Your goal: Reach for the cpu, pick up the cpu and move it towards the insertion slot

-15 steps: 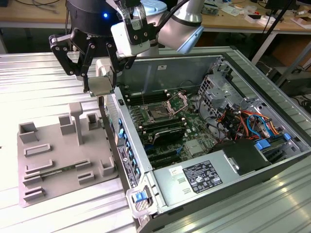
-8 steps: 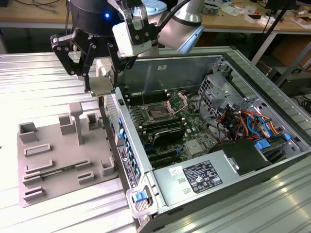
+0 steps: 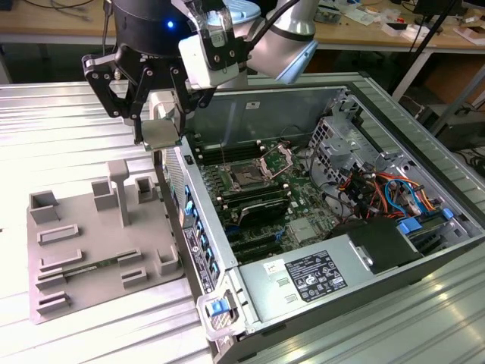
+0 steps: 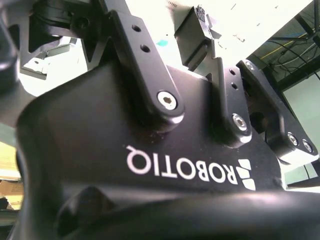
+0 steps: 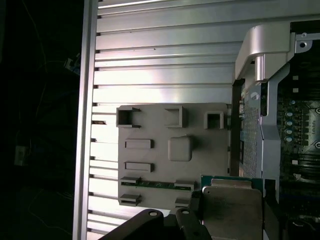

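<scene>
In the exterior view, your gripper (image 3: pixel 161 130) clamps the cpu (image 3: pixel 161 134) in the air above the open computer case's (image 3: pixel 303 220) near wall, between the grey tray (image 3: pixel 98 243) and the insertion slot (image 3: pixel 248 179). In the first wrist view, the cpu (image 5: pixel 232 207) sits pinched between the fingers (image 5: pixel 192 225), beside the tray (image 5: pixel 160 125).

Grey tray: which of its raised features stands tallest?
On the grey tray, the T-topped post near its far edge stands tallest; the other raised frames are low blocks. The gripper holds the cpu off to the tray's side.
</scene>
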Controlling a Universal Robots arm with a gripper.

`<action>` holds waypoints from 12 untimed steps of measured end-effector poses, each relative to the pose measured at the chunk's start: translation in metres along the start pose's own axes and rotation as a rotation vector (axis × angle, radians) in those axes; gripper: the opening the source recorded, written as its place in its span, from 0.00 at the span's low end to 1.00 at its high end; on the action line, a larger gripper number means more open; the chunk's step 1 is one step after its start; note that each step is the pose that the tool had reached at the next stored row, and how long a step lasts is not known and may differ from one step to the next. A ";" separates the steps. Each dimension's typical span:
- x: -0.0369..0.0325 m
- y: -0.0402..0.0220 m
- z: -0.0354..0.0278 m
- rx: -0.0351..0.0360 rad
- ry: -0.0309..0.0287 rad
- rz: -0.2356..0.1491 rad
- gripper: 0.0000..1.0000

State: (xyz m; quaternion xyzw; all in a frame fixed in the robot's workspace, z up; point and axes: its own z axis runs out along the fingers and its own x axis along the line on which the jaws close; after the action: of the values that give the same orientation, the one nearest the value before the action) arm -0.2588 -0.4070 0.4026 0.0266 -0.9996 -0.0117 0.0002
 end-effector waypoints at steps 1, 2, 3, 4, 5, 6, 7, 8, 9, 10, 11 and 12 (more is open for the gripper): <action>-0.0001 0.0000 0.0000 0.0001 0.0001 0.000 0.55; -0.0003 0.0000 0.0000 0.0001 0.0001 0.000 0.55; -0.0006 0.0000 0.0000 0.0001 0.0001 0.000 0.55; -0.0009 0.0000 0.0000 0.0001 0.0001 0.000 0.55; -0.0011 0.0000 0.0001 0.0000 0.0000 0.000 0.55; -0.0015 -0.0001 0.0001 0.0000 0.0000 0.000 0.55; -0.0017 -0.0001 0.0001 0.0000 0.0001 0.000 0.55; -0.0022 -0.0001 0.0001 0.0000 0.0001 0.000 0.55; -0.0026 -0.0001 0.0001 0.0000 0.0001 0.000 0.55; -0.0028 -0.0001 0.0001 0.0001 0.0001 0.000 0.55; -0.0031 -0.0002 0.0001 0.0000 0.0001 0.000 0.55; -0.0034 -0.0002 0.0001 0.0000 0.0001 0.000 0.55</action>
State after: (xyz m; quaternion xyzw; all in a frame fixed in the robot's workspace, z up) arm -0.2554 -0.4070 0.4025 0.0266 -0.9996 -0.0117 0.0003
